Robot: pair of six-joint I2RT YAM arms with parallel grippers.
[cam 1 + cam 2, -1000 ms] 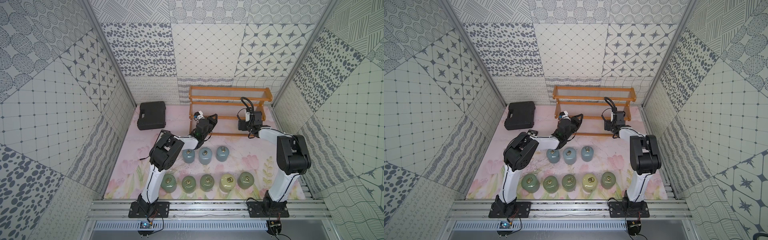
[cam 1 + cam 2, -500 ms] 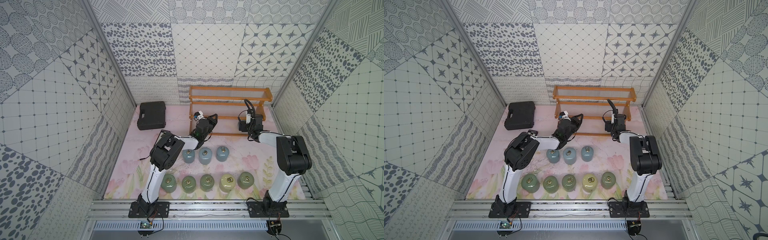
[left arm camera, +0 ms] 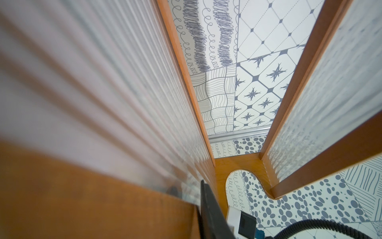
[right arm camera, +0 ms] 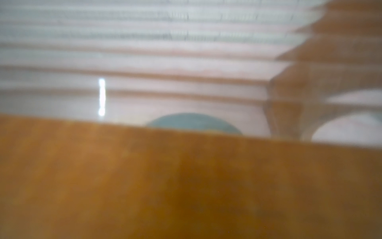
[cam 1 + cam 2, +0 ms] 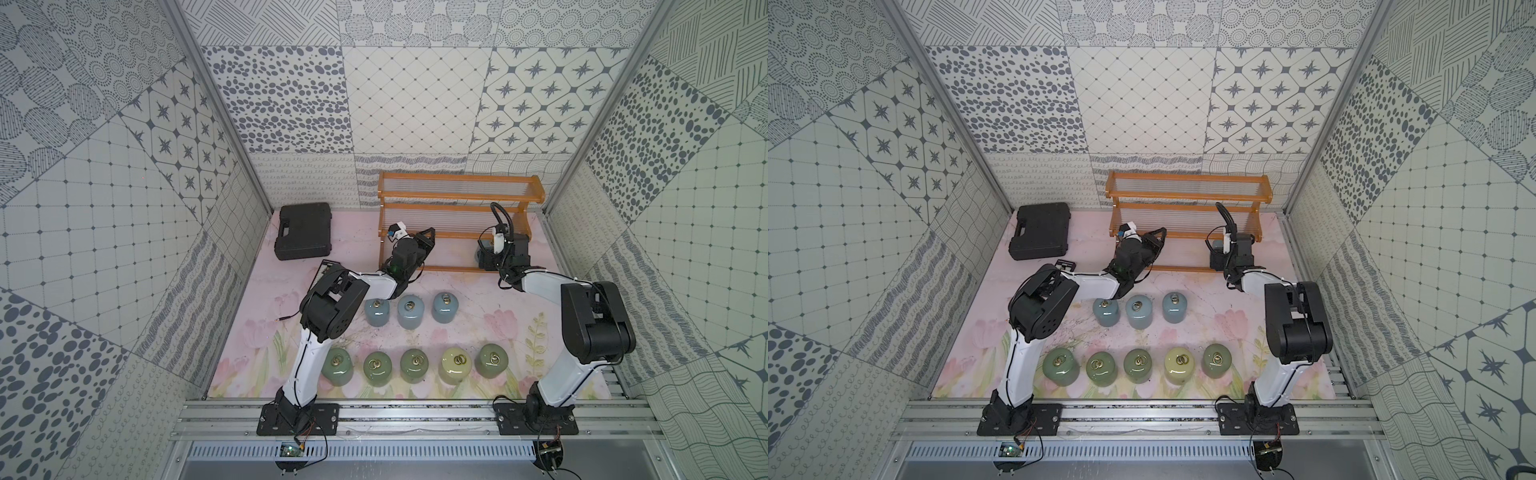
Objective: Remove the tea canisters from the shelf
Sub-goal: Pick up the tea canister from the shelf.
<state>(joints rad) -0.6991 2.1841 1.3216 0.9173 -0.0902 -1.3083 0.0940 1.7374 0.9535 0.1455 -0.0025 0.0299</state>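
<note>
Since the earlier frames, the right tool (image 5: 1219, 259) was shifted slightly nearer along the lowest tier, while the left arm was kept in place. Nearest the robot, four sage green canisters (image 5: 337, 365) and one cream canister (image 5: 456, 365) were lined up in a row on the surface (image 5: 478, 332), the cream one fourth from the left. Just behind them, three pale blue canisters (image 5: 410, 311) were stood in a shorter row. Farther back, the left tool (image 5: 430, 232) was held closed on the shelf's wooden rail, toward its left end. At the right end of the lowest tier, a fourth pale blue canister (image 5: 1216, 244) was seen just beside the right tool. That tool stood mostly open, but whether the canister was gripped could not be told. A black case (image 5: 305, 230) was laid left of the shelf, which was set against the back wall.
</note>
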